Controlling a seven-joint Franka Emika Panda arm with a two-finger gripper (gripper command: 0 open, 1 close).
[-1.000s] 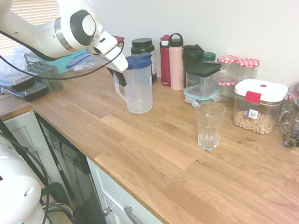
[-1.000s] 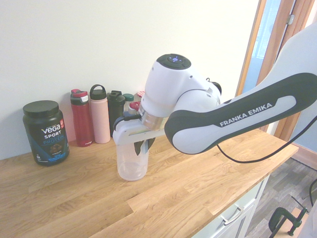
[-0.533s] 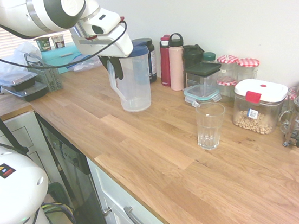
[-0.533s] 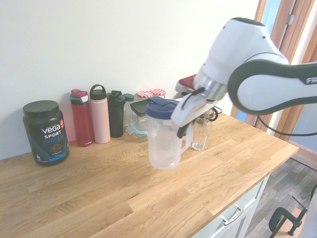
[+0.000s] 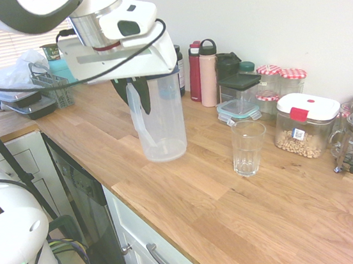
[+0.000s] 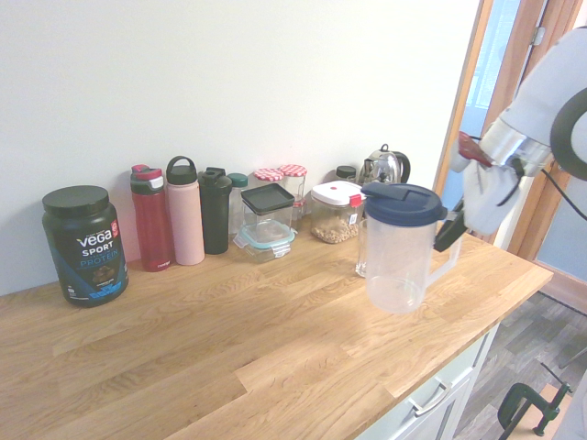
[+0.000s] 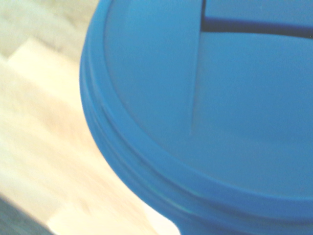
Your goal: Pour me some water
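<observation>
so far the pick-up part looks done: the white arm's claw [image 5: 139, 96] is pinched tight on the handle of the clear plastic pitcher with the dark blue lid [image 5: 159, 118], and the pitcher hangs upright from that grip, its base seemingly just clear of the pale wooden bench [image 5: 190, 188]. in the second exterior view the same pitcher [image 6: 399, 247] sits near the front edge of the bench with the claw [image 6: 452, 229] gripping the handle from the side. the wrist view shows only the blue lid [image 7: 205, 107] from close above, blurred.

the empty ribbed drinking glass [image 5: 248, 147] stands upright on the bench, near the pitcher but apart from it, toward the row of jars and bottles along the wall. nothing is visible inside the glass, so pouring has not begun. how much water the pitcher carries cannot be told; its walls look nearly clear.

what seems left is most of the task: bringing the spout over the glass, tipping the pitcher, filling, and setting it back down.
</observation>
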